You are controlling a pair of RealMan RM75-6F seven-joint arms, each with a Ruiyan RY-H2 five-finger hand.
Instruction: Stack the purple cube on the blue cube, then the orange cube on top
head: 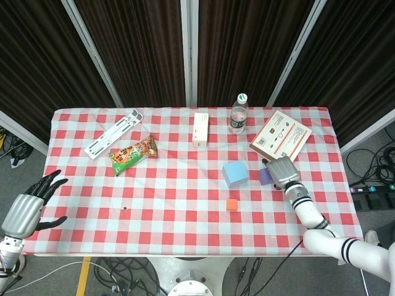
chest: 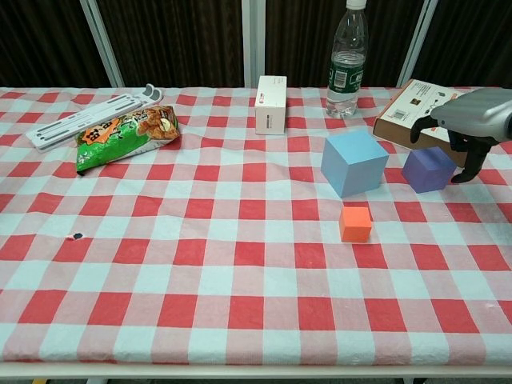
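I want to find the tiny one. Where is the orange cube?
In the chest view the orange cube sits alone on the tablecloth, right of centre, just in front of the blue cube.

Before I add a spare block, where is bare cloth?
The checkered cloth along the near edge, below the small orange cube, is bare. It is crowded around the big blue cube and purple cube, with the right hand above.

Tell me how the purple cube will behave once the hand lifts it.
The purple cube looks like a matte block with flat faces, so it probably stays stiff and won't roll. It seems small beside the right hand, so it is likely light. Its sharp edges may let it twist between the fingers if gripped off-centre.
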